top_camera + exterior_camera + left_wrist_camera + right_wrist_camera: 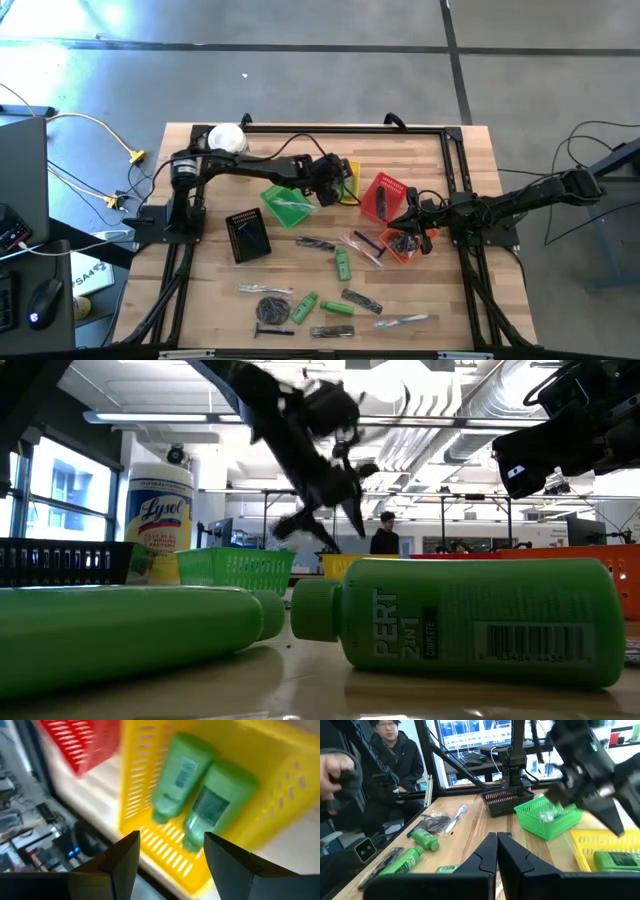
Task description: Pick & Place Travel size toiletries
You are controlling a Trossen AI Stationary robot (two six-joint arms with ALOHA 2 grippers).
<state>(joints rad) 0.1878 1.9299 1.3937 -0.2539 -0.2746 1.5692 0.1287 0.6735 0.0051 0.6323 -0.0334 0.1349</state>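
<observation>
The left pincer (335, 180) hangs over the yellow mesh basket (349, 180) near the middle of the far half of the table (215, 300), its fingers (122, 857) apart with nothing between them. Directly below it in the left wrist view, two green bottles (197, 795) lie side by side in the yellow basket, touching along their lengths.

The right pincer (415, 215) sits over the orange basket (405, 243), beside the red basket (383, 196); its fingers (487, 855) are pressed together — empty.

A green basket (287, 205) with a clear-wrapped piece inside stands just beside the yellow one, and a black basket (247, 236) lies nearer the left arm's base. A Lysol wipes canister (158, 520) stands at the far left corner of the table.

The rest of the travel size toiletries are scattered on the near half of the table: a green bottle (342, 264) lying near the centre, another (305, 303) and a third (338, 309) further toward the near edge, a purple-handled razor (368, 246) beside the orange basket, a dark comb (315, 243), a round dark disc (272, 309), a blue razor (272, 331), clear-wrapped pieces (262, 290) and a wrapped toothbrush (405, 321). In the low view a Pert bottle (470, 620) lies on its side closest to the camera.

A person in a dark hoodie (395, 755) sits beyond the table.
</observation>
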